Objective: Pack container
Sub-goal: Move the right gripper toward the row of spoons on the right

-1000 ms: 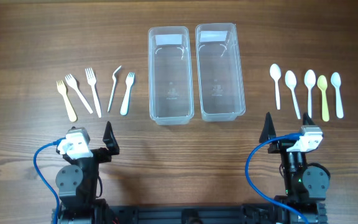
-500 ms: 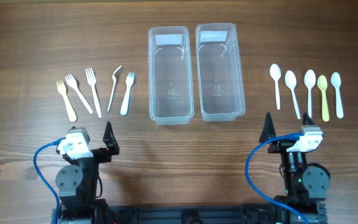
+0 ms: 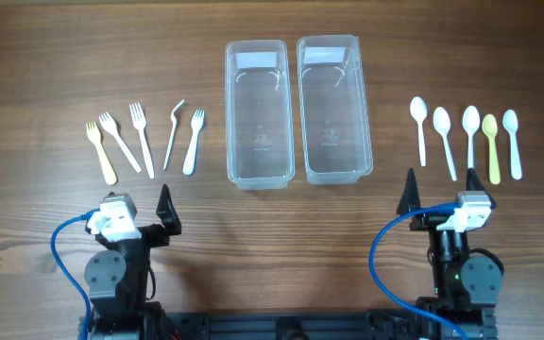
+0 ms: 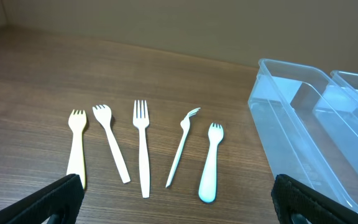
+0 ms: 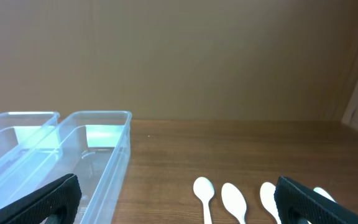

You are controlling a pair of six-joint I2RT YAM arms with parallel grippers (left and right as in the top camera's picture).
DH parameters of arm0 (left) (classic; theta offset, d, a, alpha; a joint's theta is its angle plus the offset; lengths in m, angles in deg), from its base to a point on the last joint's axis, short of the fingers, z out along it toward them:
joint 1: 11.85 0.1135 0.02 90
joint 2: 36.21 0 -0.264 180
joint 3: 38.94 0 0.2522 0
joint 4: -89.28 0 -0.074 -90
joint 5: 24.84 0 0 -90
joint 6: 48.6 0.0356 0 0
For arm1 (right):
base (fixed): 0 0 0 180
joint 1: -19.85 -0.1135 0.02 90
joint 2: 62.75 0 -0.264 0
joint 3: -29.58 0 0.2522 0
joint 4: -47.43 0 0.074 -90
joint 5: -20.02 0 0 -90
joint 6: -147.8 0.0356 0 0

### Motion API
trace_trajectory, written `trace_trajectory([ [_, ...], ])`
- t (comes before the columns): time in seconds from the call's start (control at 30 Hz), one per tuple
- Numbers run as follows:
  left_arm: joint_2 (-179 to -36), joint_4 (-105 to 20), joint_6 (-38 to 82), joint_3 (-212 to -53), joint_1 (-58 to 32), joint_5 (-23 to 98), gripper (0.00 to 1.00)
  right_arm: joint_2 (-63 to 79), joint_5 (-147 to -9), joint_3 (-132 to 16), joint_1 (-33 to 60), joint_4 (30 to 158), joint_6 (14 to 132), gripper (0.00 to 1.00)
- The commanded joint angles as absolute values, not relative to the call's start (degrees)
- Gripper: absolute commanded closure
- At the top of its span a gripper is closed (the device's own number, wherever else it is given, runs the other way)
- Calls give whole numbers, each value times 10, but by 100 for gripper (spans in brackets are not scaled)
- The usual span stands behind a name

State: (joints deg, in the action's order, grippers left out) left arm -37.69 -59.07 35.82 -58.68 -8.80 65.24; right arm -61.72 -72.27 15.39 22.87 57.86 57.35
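Note:
Two clear plastic containers stand side by side at the table's middle back, the left one (image 3: 257,113) and the right one (image 3: 332,109); both look empty. Several plastic forks (image 3: 141,138) lie in a row at the left and show in the left wrist view (image 4: 142,146). Several plastic spoons (image 3: 468,140) lie in a row at the right, some also showing in the right wrist view (image 5: 229,198). My left gripper (image 3: 166,210) is open and empty, near the front edge below the forks. My right gripper (image 3: 409,195) is open and empty, below the spoons.
The wooden table (image 3: 45,66) runs to a plain wall at the back. Blue cables (image 3: 64,246) loop beside both arm bases at the front edge. The left container's wall (image 4: 303,149) lies close on the right in the left wrist view.

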Motion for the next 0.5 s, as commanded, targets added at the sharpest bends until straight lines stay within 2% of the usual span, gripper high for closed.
trace_trajectory([
  [0.0, -371, -594, 369, -582, -91, 645, 0, -578, -687, 124, 229, 563, 597, 0],
  [0.13, -371, -594, 369, -582, -91, 646, 0, -447, -653, 33, 229, 536, 546, 0],
  [0.23, -371, -594, 369, -582, -91, 646, 0, -292, -657, -93, 229, 544, 521, 0],
  [0.33, -371, -594, 369, -582, -91, 646, 0, -156, -681, -231, 229, 601, 517, 0],
  [0.47, -371, -594, 369, -582, -91, 646, 0, 18, -735, -434, 229, 744, 517, 0],
])
